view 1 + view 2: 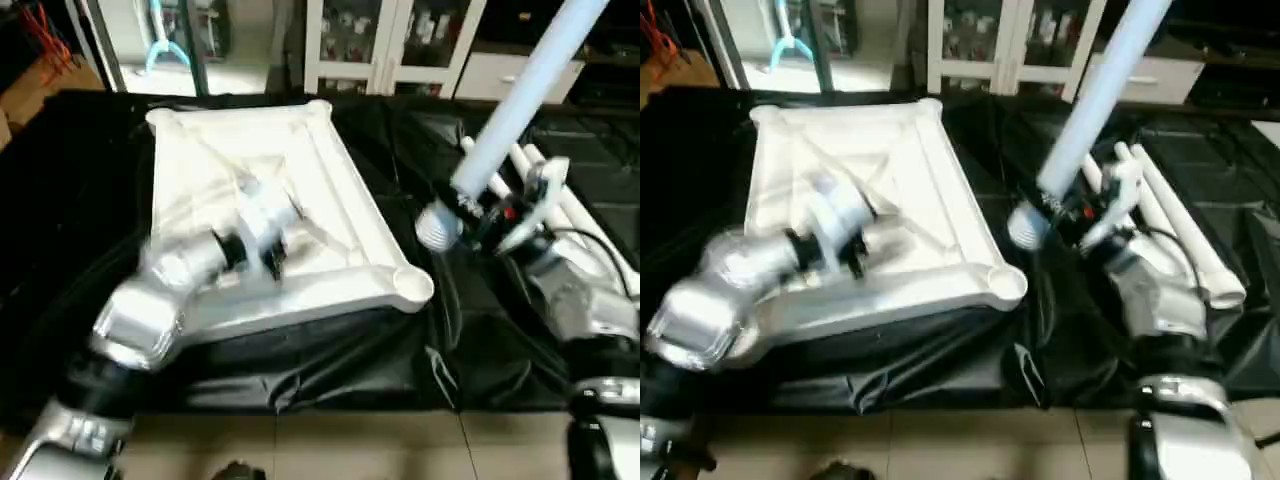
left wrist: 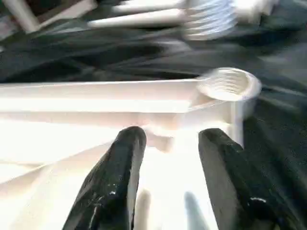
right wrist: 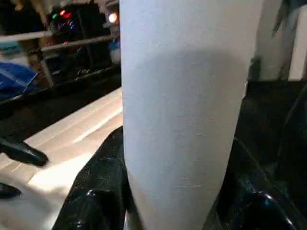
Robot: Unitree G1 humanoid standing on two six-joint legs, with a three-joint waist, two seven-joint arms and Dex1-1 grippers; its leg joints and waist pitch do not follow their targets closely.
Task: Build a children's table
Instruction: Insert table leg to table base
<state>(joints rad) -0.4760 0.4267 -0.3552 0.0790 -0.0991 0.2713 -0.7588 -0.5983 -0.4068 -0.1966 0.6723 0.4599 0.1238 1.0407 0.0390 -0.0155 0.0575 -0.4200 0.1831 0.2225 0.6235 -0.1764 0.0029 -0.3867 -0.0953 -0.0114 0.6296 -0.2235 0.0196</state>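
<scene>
While the left gripper [image 2: 168, 158] hovers with jaws apart over the upturned tabletop [image 1: 340, 210], the right gripper [image 3: 168, 191] clamps a tilted white leg [image 1: 520, 90].

We see a low surface covered by a crinkled black sheet [image 1: 330, 365], with tiled floor [image 1: 350, 445] along its near edge. The white tabletop [image 1: 330, 215] lies on the sheet upside down, ribs up, a round socket [image 1: 412, 285] at its near right corner. To its right, spare white legs [image 1: 1185, 235] lie side by side on the sheet.
</scene>
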